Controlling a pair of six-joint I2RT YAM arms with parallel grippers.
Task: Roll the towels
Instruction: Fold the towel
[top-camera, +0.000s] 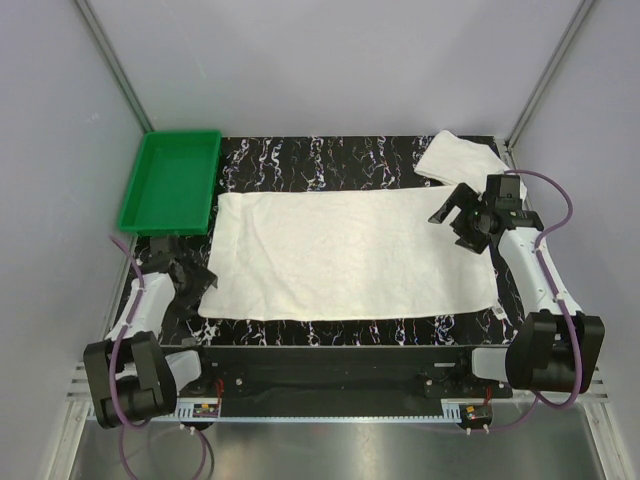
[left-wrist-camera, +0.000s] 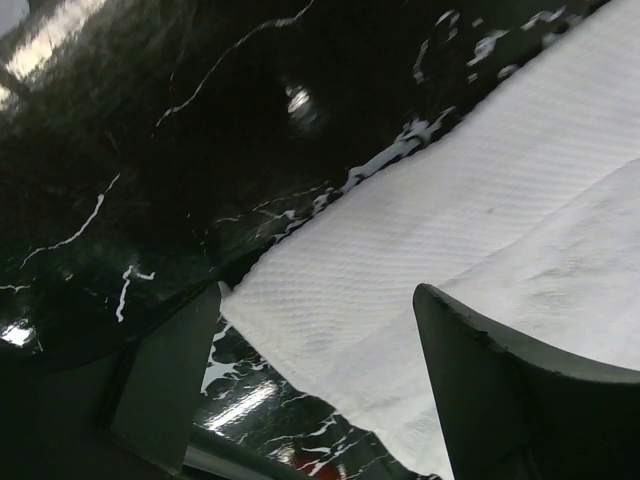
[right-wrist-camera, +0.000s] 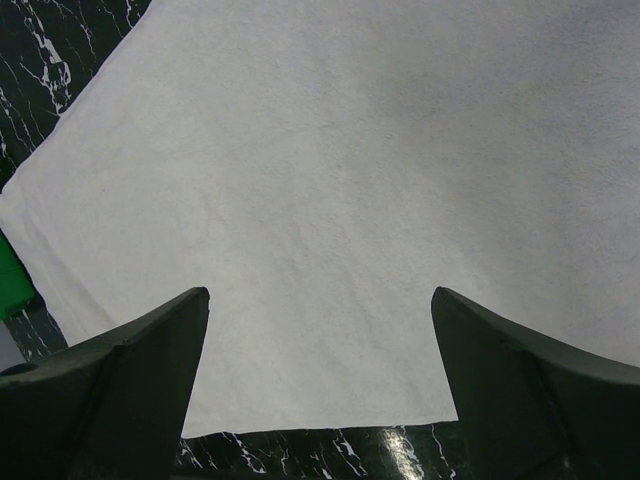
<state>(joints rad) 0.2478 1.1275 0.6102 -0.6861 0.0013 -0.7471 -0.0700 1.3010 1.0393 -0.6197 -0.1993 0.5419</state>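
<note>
Flat towel: you had the flat towel spread across the middle of the table, its long edges running left to right.
Second towel: the second towel lay bunched at the far right corner, touching or just beside the flat one; I could not tell which.
Left fingers: your left fingers stood wide apart, low at the near left corner, holding nothing.
Right fingers: your right fingers were also wide and empty, above the right end of the cloth.
Risk, uneven start: with only one corner pinched, the edge would likely have folded on a slant and the roll gone cone-shaped.
Risk, drag: a shallow pinch could have slipped off, or pulled the whole sheet along the slick table instead of turning it over.
Risk, snag: rolling from the right could have caught the second towel.
Tray: the tray sat at the far left, close to the towel's far left corner, so a leftward drag might have pushed cloth against it.
</note>
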